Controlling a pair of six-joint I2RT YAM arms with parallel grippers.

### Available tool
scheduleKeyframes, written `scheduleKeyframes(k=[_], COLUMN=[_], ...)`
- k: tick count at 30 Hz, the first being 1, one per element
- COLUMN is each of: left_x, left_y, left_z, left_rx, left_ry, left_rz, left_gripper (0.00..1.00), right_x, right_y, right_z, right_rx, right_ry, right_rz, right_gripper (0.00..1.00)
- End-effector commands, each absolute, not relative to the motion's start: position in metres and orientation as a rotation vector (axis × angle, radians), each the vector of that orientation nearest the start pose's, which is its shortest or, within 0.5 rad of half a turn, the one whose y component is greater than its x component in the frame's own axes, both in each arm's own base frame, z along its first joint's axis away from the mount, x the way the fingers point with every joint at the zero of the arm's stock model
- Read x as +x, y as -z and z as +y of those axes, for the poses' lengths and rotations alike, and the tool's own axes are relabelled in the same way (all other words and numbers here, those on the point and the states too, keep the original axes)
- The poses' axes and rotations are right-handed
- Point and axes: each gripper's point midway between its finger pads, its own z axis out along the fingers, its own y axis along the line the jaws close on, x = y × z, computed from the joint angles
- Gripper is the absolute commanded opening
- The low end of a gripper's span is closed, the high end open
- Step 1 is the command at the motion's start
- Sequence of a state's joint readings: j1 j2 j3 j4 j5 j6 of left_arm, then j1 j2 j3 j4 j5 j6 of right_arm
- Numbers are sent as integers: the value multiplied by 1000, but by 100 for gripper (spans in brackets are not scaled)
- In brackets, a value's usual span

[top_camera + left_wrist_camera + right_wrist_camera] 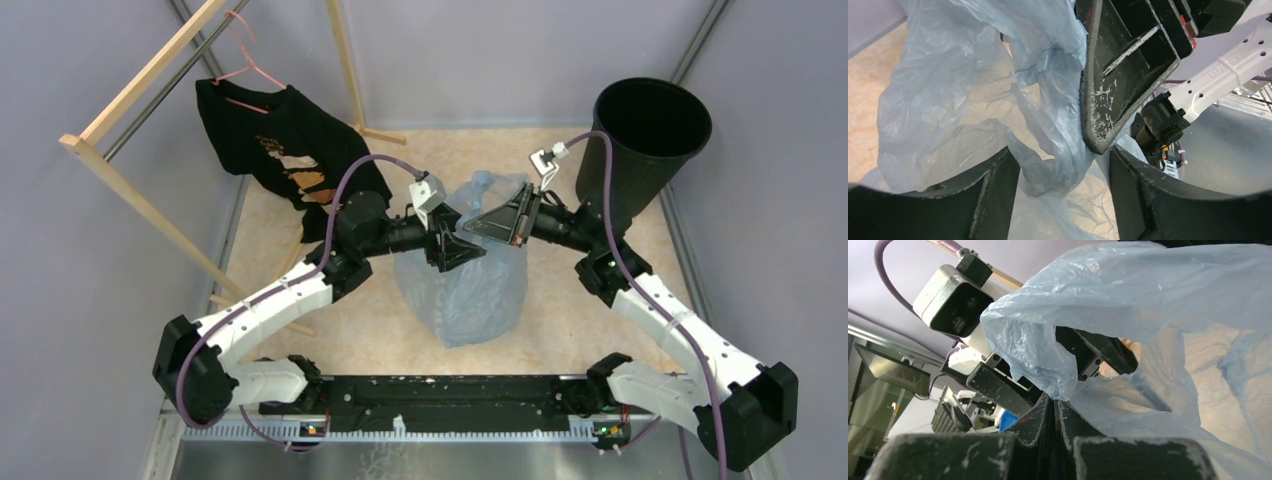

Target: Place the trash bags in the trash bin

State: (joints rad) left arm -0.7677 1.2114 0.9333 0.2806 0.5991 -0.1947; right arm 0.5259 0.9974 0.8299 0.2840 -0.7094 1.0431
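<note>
Trash bag [470,285], thin pale-blue film, hangs crumpled over the middle of the table [350,330], between the two arms, its lower part resting on the surface. The right pincer [1054,407] is clamped together on a fold of film near the bag's top. The left pincer [1063,170] stands apart, with wrinkled film bunched loosely between its fingers and a right finger just ahead. The black bin [640,150] stands upright at the far right, apart from the bag. A black T-shirt [285,150] hangs far left.
</note>
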Motion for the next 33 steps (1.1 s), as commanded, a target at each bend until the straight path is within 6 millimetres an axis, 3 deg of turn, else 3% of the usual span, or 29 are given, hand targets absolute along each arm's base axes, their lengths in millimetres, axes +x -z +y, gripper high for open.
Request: scheduleKeyframes(k=[1, 5, 10, 12, 18, 21, 26, 29, 33], left_x=[203, 205, 210, 215, 235, 253, 276, 289, 288], left_y=[-333, -330, -327, -326, -315, -310, -305, -299, -305], left_z=[-355, -356, -360, -359, -355, -348, -332, -320, -318], left_rx=[979, 978, 975, 957, 852, 763, 632, 561, 559], left_ry=[1243, 1241, 1236, 1221, 1141, 1055, 919, 833, 835], left_rz=[1307, 1323, 1360, 1377, 1461, 1537, 1610, 1657, 1648], left_gripper=[63, 38, 15, 1, 0, 0, 0, 0, 0], right_x=[196, 203, 216, 221, 236, 248, 259, 265, 284], right_y=[-358, -351, -348, -350, -347, -348, -362, -371, -381], right_z=[282, 279, 273, 270, 249, 223, 167, 128, 91], right_rx=[-266, -241, -172, -159, -161, -113, -43, 31, 98], right_ry=[-1726, -1658, -1564, -1528, -1247, -1035, -686, -465, -212], right_rz=[1712, 1745, 1739, 1744, 1829, 1829, 1787, 1742, 1673], right_gripper=[0, 0, 0, 3, 36, 55, 78, 81, 82])
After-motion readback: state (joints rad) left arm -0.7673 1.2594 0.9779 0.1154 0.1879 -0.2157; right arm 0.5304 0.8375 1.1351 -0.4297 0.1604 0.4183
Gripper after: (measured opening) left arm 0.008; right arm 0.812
